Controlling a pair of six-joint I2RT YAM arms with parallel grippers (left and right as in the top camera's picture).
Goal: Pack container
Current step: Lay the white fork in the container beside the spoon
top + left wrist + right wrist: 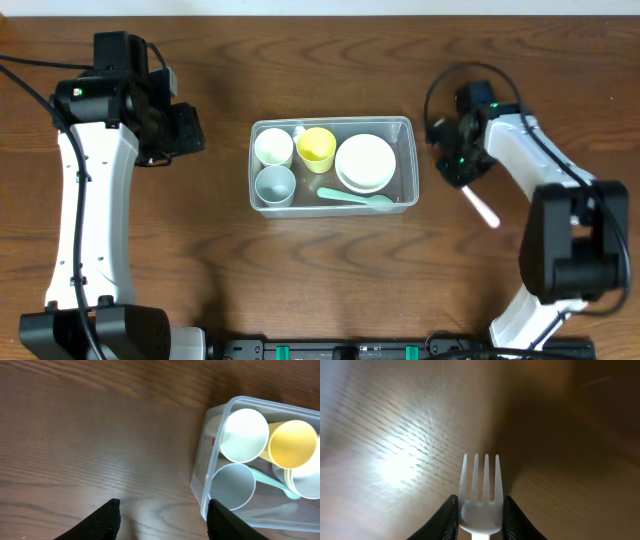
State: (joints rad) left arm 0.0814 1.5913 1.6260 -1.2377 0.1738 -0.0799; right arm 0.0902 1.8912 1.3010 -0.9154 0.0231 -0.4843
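The clear container [405, 128] sits mid-table, holding a white cup [273, 146], a yellow cup [317, 146], a grey cup [275, 184], stacked white bowls [365, 162] and a teal spoon [355, 197]. My right gripper [462, 166] hovers just right of it, shut on a white plastic fork [481, 494] with the tines pointing forward and the handle [482, 207] trailing behind. In the right wrist view both fingers [512, 519] press the fork's neck. To the container's left, my left gripper [162, 516] is open and holds nothing, well above the table.
Bare wooden tabletop surrounds the container [200, 480]. In the left wrist view the white cup [244, 435], yellow cup [292, 444] and grey cup [233, 486] show inside it. Both arm bases stand at the near edge.
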